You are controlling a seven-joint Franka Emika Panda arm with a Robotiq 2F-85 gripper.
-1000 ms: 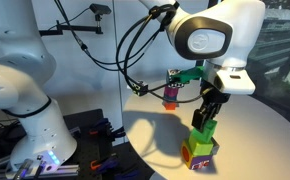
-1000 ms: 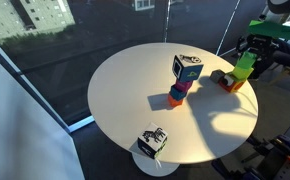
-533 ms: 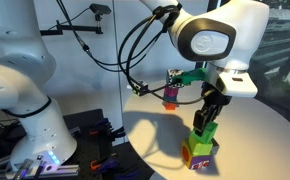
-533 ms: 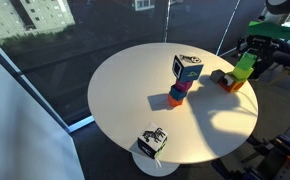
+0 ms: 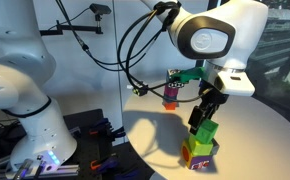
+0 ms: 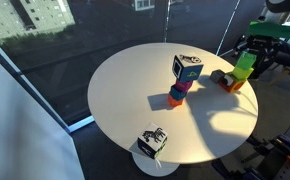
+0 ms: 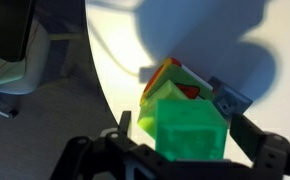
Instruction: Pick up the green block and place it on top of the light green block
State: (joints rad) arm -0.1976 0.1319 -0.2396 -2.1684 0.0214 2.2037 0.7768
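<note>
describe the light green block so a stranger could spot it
On the round white table, look near the edge under the gripper. The light green block sits below a small plain green cube and is plain yellow-green, on top of a larger cube with orange, magenta sides.

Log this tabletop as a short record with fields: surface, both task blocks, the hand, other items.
surface: round white table
green block: small plain bright green cube, sitting on top of the light green block
base block: plain yellow-green block, on top of a larger cube with coloured sides
hand: hand right above the green cube, fingers flanking it; grip unclear
other: black-and-white patterned cube topping a small stack; second black-and-white cube near the table's rim
</note>
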